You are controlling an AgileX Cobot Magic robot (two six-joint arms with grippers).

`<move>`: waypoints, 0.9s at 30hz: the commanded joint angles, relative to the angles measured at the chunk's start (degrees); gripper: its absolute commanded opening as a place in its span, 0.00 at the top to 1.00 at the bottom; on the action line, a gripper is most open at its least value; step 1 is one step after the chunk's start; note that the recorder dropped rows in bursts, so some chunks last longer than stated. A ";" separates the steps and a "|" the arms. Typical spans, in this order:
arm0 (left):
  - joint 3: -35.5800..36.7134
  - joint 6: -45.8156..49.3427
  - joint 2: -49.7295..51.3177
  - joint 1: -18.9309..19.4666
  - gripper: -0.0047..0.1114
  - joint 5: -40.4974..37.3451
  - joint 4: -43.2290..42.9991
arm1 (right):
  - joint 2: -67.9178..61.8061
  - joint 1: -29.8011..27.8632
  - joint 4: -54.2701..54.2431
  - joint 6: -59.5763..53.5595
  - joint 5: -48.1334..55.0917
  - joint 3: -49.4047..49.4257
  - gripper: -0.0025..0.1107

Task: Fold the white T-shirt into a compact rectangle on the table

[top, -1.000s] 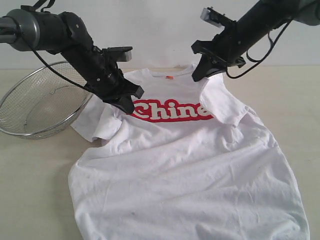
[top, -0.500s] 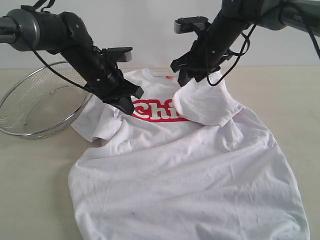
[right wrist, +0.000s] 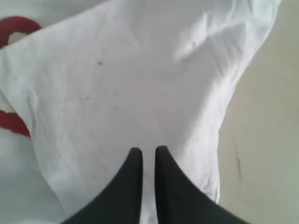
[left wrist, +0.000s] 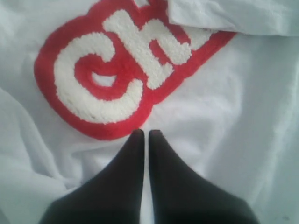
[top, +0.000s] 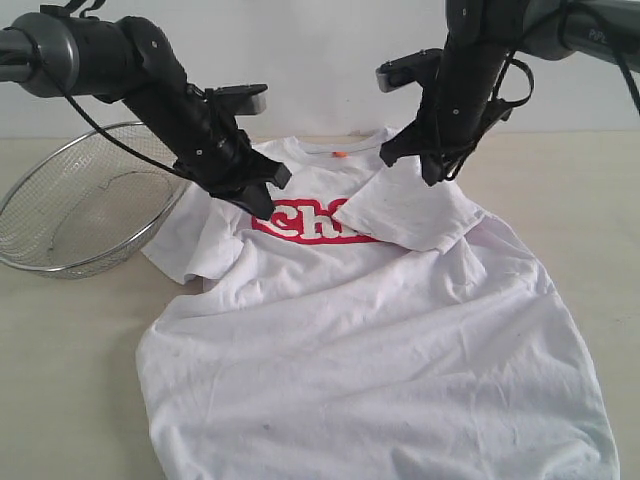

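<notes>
A: Any writing to read?
B: Only on the shirt (top: 380,350): fuzzy white letters (top: 303,221) edged in red across the chest, reading "Ch". The left wrist view gives the same two letters.
A: What follows them?
B: A folded sleeve (top: 410,208) covers the rest. The neck tag (top: 341,155) is too small to read.

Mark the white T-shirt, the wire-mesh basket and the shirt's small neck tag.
White cotton T-shirt with red lettering (top: 380,360), exterior view, plain lower front.
Round silver wire-mesh basket (top: 50,225), exterior view, mesh wall.
Small orange-red neck tag (top: 340,155), exterior view, tag's middle at the collar.
</notes>
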State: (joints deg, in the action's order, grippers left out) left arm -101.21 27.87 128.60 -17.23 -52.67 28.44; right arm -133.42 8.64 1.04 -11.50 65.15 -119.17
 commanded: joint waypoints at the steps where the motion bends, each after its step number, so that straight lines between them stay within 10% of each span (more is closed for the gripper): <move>1: -0.79 0.48 -0.18 -0.14 0.92 1.87 0.57 | 0.80 -0.12 1.78 -0.51 3.21 -0.26 0.97; 9: -0.79 -9.25 -0.28 1.14 0.92 2.90 -15.93 | 0.80 1.11 -9.52 -6.63 4.06 2.51 0.98; 22: -0.68 -10.51 -0.07 7.99 0.92 1.79 -16.25 | 0.80 5.20 -8.93 -6.13 1.68 2.51 0.98; 27: -0.68 -6.17 0.97 8.65 0.92 0.32 -8.39 | -1.27 5.07 6.44 3.07 -7.71 2.51 0.98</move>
State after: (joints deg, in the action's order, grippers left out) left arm -101.58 18.66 129.50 -8.44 -51.77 14.35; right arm -133.92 13.95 3.16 -10.52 60.30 -116.84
